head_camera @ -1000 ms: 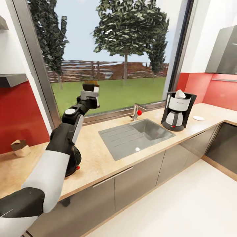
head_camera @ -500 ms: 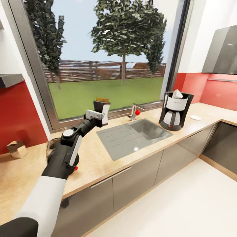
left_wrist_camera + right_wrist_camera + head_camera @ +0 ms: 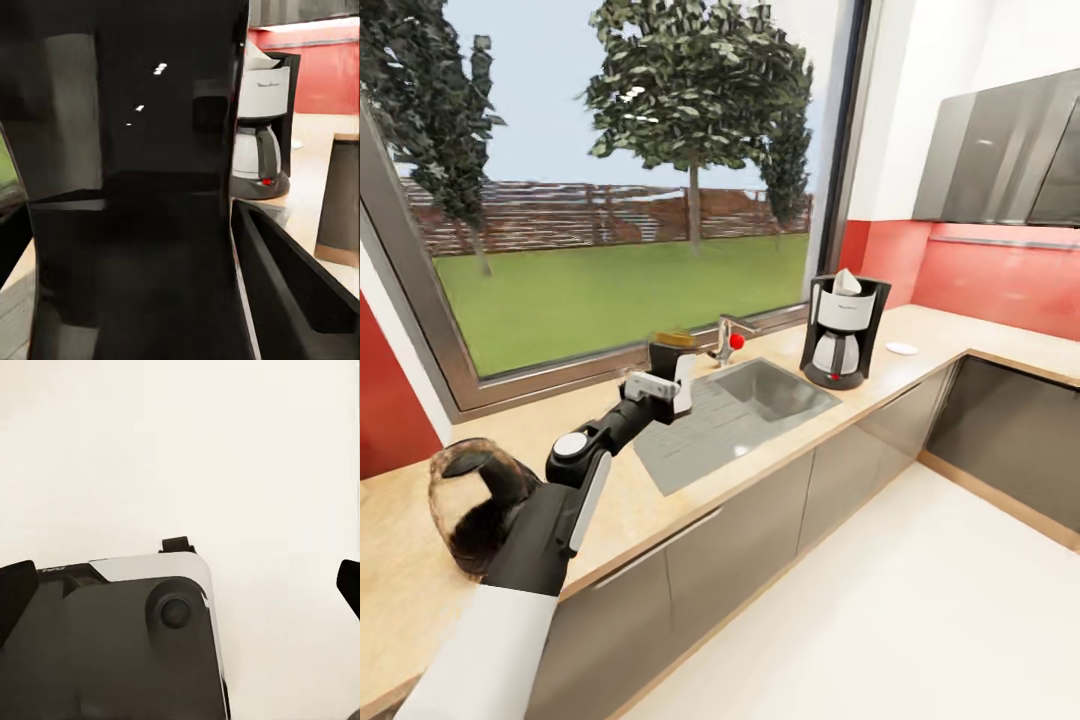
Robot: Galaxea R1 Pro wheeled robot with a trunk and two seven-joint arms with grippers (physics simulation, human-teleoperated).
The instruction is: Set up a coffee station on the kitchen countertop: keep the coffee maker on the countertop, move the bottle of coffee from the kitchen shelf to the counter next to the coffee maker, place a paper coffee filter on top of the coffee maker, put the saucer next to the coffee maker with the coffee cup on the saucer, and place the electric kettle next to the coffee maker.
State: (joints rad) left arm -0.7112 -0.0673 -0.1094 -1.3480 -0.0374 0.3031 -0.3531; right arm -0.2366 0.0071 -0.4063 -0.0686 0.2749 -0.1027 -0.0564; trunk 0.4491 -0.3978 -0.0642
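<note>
Left hand: closed on the coffee bottle, raised over the table beside the sink. Right hand: fingers spread wide over pale floor in its wrist view. Coffee maker: upright right of the sink, filter on top. Saucer: further right. Kettle: far left.
</note>
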